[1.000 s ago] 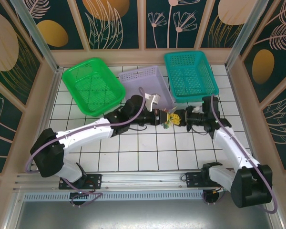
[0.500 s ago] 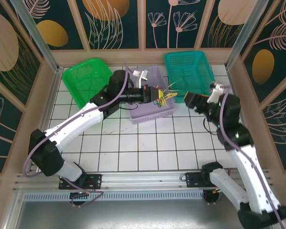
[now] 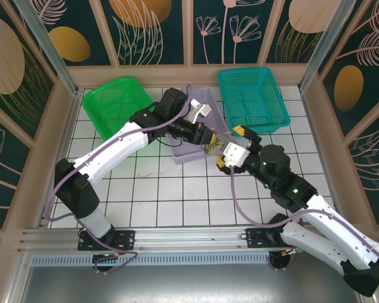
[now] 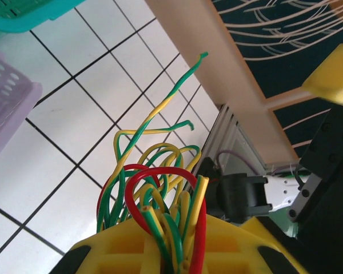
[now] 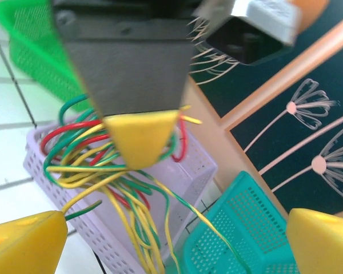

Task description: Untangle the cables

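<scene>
Freed from right gripper (image 3: 230, 146), now gaping, empty; cables (image 3: 209, 144) pinched in closed left gripper (image 3: 205, 135) by purple basket (image 3: 186, 155); still tangled.

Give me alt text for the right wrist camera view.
The left gripper, shut, holds a tangled bunch of red, green and yellow cables in front of a lilac basket. The right gripper faces them, wide open.

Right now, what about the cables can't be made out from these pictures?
Top external: the cables, bunched at the left gripper near the right gripper, are too small to count.
Left wrist: their pinched ends are hidden between the yellow fingers.
Right wrist: the hanging strands are cut off by the bottom edge.
</scene>
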Motion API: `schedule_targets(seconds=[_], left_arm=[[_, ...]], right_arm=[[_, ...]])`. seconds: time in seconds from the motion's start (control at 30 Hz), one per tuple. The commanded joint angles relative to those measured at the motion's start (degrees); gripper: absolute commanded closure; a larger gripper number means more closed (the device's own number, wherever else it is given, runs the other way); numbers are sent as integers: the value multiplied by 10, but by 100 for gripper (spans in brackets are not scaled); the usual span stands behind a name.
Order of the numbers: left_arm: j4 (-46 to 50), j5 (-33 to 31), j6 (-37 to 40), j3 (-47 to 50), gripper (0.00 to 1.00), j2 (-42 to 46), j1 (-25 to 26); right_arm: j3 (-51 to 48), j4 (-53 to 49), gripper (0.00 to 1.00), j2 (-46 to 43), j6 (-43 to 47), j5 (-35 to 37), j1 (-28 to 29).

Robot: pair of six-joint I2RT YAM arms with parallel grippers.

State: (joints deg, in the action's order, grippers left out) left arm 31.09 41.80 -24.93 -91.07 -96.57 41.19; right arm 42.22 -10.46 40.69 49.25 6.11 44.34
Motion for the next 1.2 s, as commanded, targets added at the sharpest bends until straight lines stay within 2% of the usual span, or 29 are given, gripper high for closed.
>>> schedule_targets(seconds=[0.0, 0.13, 0.33, 0.4, 0.5, 0.67, 0.73, 0.8, 0.83, 0.97, 1.07, 1.17], left_arm=[[44, 29, 52, -33, 100, -8, -4], [49, 52, 52, -38, 100, -7, -4], [43, 90, 45, -35, 100, -7, -3], [37, 96, 39, -37, 100, -8, -4], [26, 101, 35, -39, 100, -8, -4], [-9, 108, 15, -44, 100, 0, -3], [-28, 105, 5, -43, 100, 5, -3], [-61, 99, -13, -38, 100, 14, -4], [-85, 93, -26, -33, 100, 21, -6], [-237, 68, -123, 5, 100, 52, -29], [-335, 48, -197, 20, 100, 63, -50], [-420, 34, -251, 20, 100, 63, -66]], right_arm=[[-13, 32, 1, 8, 93, 61, 15], [-20, 44, 1, 17, 111, 81, 15], [-26, 51, 1, 29, 104, 59, 17], [-25, 59, 4, 40, 98, 49, 18], [-20, 65, 22, 63, 88, 39, 22], [-27, 63, 45, 77, 22, 24, 23], [-32, 60, 60, 67, -15, 2, 22], [-28, 42, 81, 59, -61, -30, 22], [-22, 27, 86, 59, -93, -48, 20], [-13, -12, 100, 54, -229, -168, 13], [-26, 4, 100, 44, -343, -244, 12], [-46, 29, 100, 35, -425, -290, 13]])
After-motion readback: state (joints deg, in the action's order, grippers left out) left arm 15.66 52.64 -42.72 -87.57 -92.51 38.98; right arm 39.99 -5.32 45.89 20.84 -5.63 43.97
